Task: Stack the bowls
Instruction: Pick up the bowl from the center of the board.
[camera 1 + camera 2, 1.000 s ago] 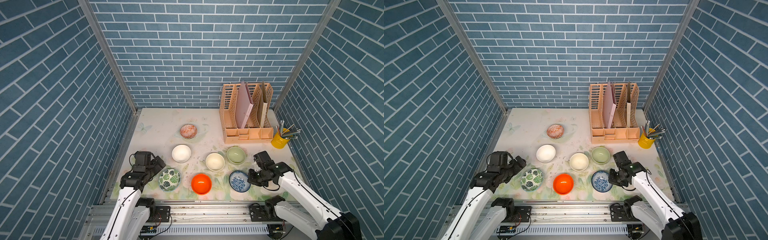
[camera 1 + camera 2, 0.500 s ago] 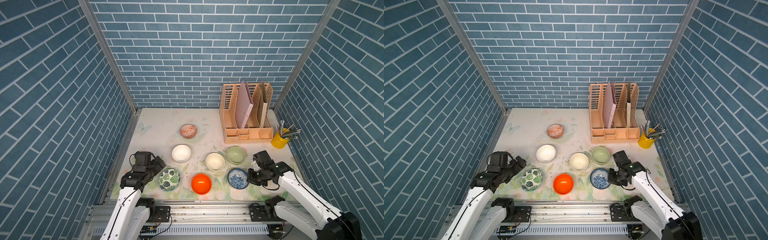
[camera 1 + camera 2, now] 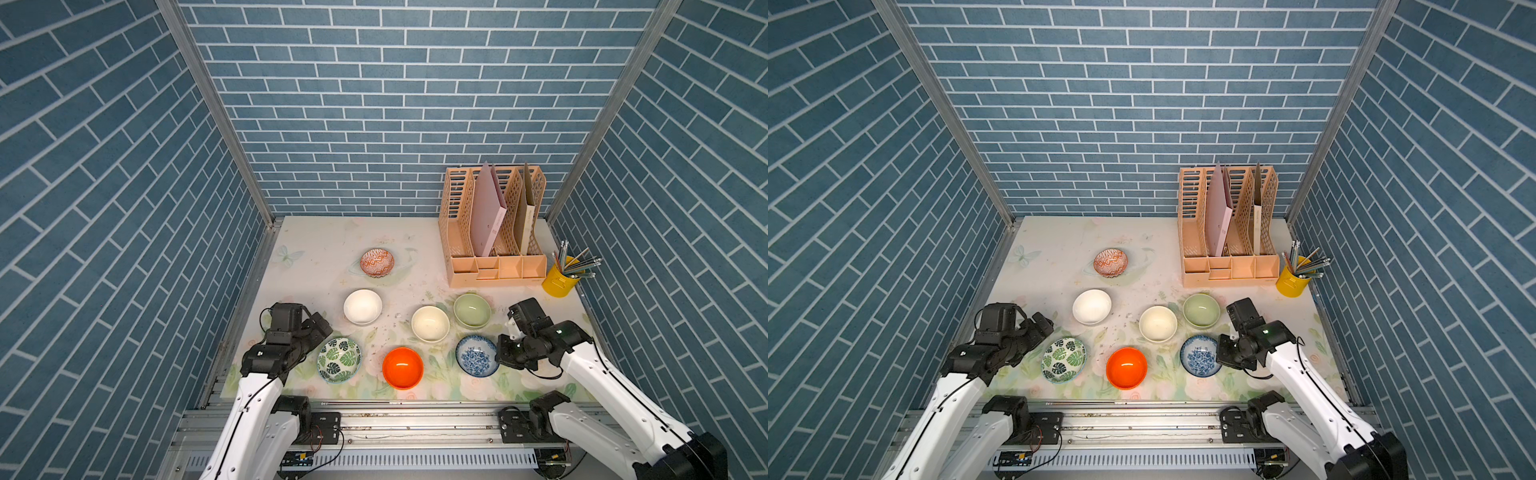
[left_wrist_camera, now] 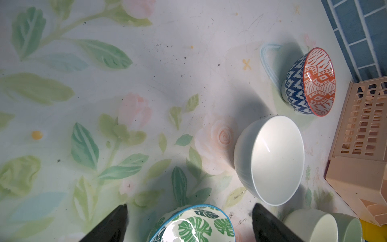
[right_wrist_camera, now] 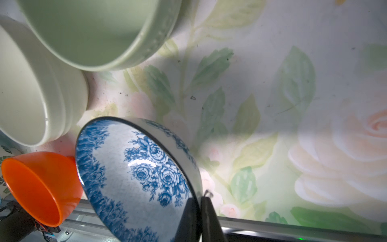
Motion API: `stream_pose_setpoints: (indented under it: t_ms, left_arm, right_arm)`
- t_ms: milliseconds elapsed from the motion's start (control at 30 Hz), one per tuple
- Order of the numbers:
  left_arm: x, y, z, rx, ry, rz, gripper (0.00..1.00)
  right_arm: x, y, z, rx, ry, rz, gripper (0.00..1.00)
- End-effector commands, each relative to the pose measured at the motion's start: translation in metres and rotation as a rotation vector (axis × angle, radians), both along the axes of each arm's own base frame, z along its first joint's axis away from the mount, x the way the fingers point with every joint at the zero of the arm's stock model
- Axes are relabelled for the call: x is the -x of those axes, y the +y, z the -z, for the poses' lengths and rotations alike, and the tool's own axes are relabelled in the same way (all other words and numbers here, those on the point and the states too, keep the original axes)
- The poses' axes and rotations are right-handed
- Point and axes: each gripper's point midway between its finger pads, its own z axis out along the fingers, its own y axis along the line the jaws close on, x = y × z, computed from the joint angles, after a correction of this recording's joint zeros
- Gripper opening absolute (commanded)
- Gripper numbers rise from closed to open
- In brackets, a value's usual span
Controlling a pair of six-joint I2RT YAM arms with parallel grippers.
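On the pale flower-printed tabletop (image 3: 316,249) seven small round bowls lie unstacked; the glazed blue-floral bowl (image 3: 476,355), near the front edge, is pinched by its thin rim in the right gripper (image 5: 201,199), so it may pivot and slip; the left gripper (image 3: 322,328) gapes empty.

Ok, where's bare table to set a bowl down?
Barest: back left, between left wall, red bowl and white bowl. A narrower strip runs between red bowl and organizer. Crowded in front: leaf bowl, orange bowl, blue bowl, cream bowl, green bowl.
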Motion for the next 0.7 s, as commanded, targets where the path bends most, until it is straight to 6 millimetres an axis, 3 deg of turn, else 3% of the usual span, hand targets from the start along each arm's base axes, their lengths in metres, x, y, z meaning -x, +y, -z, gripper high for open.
stream_pose_setpoints:
  t_ms: [0, 300, 667]
  left_arm:
    - [0.0, 0.0, -0.001, -0.005, -0.003, 0.009, 0.96]
    - [-0.002, -0.005, -0.017, 0.004, -0.027, 0.05, 0.94]
    - [-0.012, -0.015, -0.066, -0.01, -0.098, 0.159, 0.83]
  right_arm:
    - [0.001, 0.005, -0.019, -0.037, -0.014, 0.0, 0.0]
    - [-0.012, 0.016, -0.058, -0.071, -0.072, -0.016, 0.0]
    - [-0.061, 0.034, -0.124, -0.083, -0.252, -0.077, 0.0]
